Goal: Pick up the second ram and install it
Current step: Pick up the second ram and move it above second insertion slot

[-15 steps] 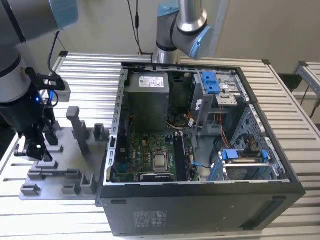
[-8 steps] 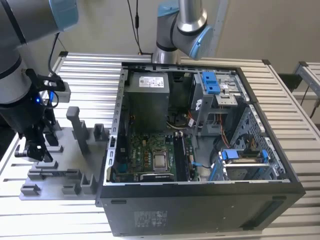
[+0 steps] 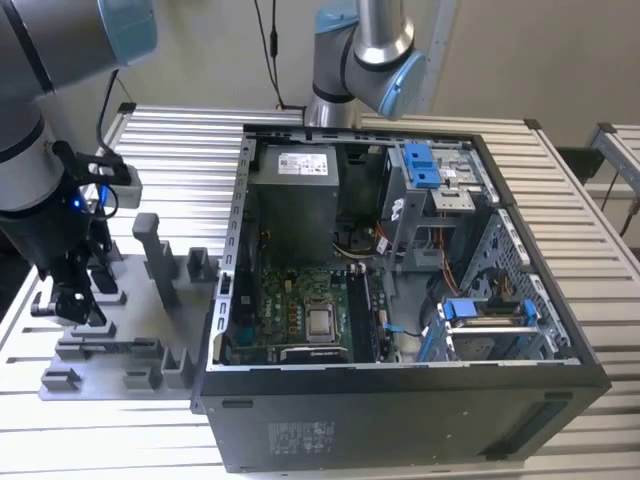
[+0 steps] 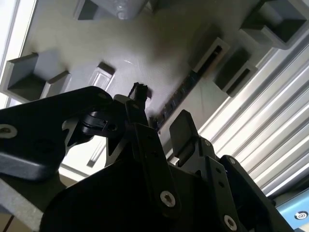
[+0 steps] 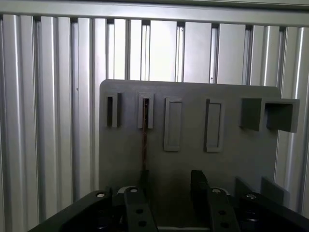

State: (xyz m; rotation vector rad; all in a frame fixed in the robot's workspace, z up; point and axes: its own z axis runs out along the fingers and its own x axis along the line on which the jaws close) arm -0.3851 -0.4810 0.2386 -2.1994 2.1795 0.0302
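Note:
The second ram [image 5: 145, 137] stands on edge in a slot of the light-grey holder plate [image 5: 193, 106]; in the first wrist view it is a thin dark line. In the second wrist view the ram [image 4: 181, 94] shows its row of small black chips. My gripper [image 5: 171, 181] hangs open just over the near end of the stick, and one black finger [image 5: 145, 179] is in line with it. The stick [image 4: 166, 108] runs in towards the gap between the fingertips [image 4: 181, 126] of my gripper [image 4: 161, 116]. In the exterior view my gripper [image 3: 78, 305] is low over the holder plate [image 3: 130, 375].
An open black computer case [image 3: 400, 420] lies at the exterior view's right of the plate, with its motherboard [image 3: 300, 310] and black upright slots [image 3: 365, 310] exposed. Grey holder blocks [image 3: 160, 260] stand on the plate. A second arm [image 3: 365, 50] stands behind the case. The table is ribbed aluminium [image 5: 58, 96].

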